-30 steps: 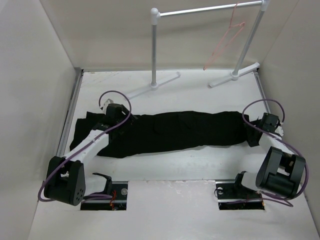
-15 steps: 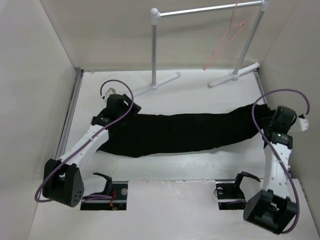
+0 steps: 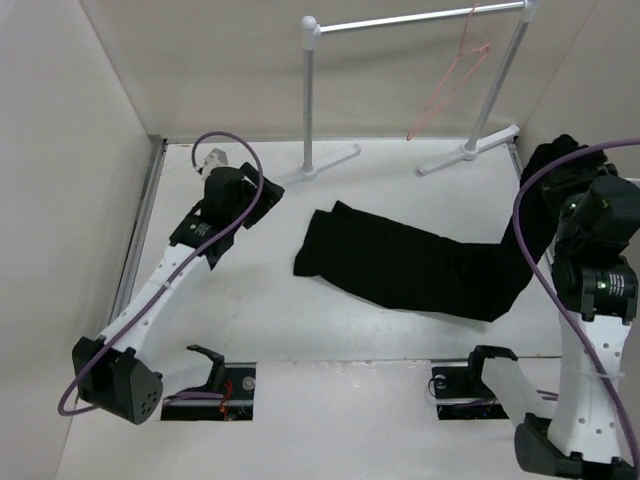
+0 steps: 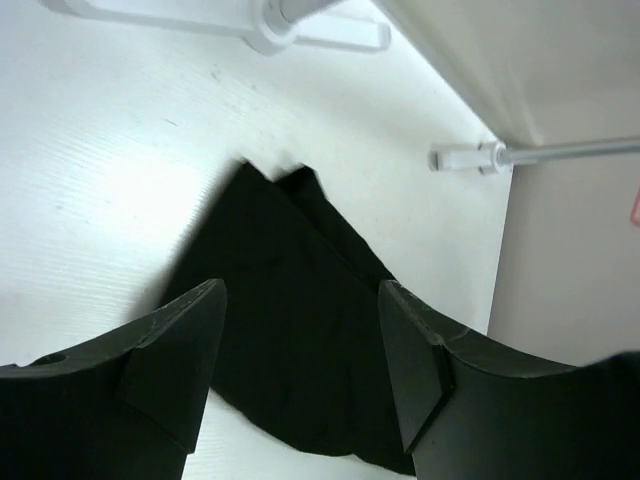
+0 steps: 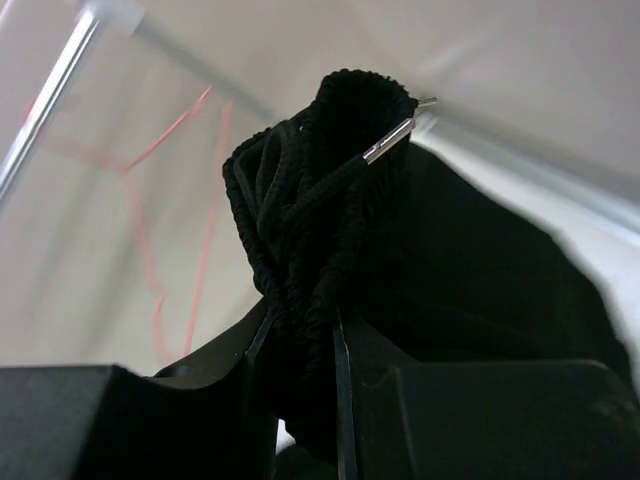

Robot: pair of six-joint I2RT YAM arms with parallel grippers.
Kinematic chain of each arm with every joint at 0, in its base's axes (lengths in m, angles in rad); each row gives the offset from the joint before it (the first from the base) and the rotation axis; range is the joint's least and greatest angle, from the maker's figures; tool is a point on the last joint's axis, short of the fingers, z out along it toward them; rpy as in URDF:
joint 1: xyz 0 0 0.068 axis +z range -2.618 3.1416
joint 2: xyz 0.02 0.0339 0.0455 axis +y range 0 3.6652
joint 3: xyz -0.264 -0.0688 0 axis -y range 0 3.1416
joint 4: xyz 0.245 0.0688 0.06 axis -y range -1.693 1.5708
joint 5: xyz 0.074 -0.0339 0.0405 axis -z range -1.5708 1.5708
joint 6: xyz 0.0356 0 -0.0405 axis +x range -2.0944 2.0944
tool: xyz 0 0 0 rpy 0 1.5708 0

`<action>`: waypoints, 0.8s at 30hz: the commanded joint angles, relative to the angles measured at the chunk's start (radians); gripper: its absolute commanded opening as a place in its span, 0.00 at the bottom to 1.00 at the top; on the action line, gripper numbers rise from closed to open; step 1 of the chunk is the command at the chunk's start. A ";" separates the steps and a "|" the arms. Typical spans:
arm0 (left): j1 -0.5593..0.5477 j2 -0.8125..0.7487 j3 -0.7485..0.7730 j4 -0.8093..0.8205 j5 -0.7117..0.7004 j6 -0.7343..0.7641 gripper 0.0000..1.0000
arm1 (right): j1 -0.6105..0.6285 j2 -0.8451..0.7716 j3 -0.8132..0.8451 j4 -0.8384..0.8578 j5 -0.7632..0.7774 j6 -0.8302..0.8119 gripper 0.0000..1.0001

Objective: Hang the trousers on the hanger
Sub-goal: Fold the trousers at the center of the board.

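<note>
Because the right claw (image 5: 300, 340) is pinched on their bunched waistband and held high, the plain black soft fabric trousers (image 3: 420, 265) drape down from it, legs trailing leftward over the white table (image 3: 250, 310). Leg ends lie just ahead of and below the left claw (image 4: 300, 300), which is spread and holds nothing. Thin pink-red wire hanger (image 3: 449, 92) hangs on the white-and-silver tubular rail (image 3: 400, 20), beyond and left of the right claw. Judgement: the high grip frees cloth for threading.
</note>
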 commanded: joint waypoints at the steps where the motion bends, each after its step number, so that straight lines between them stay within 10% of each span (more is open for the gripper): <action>1: 0.060 -0.102 -0.004 -0.042 -0.023 0.022 0.60 | 0.156 0.018 0.031 -0.021 0.028 -0.002 0.16; 13: 0.230 -0.208 -0.104 -0.038 0.011 0.043 0.61 | 0.949 0.478 0.057 0.071 0.381 0.156 0.20; 19: 0.280 -0.203 -0.115 -0.029 0.032 0.054 0.61 | 1.147 0.757 0.124 0.111 0.297 0.241 0.74; 24: 0.266 -0.166 -0.121 0.006 0.042 0.068 0.61 | 1.122 0.661 0.057 0.148 0.200 0.215 0.79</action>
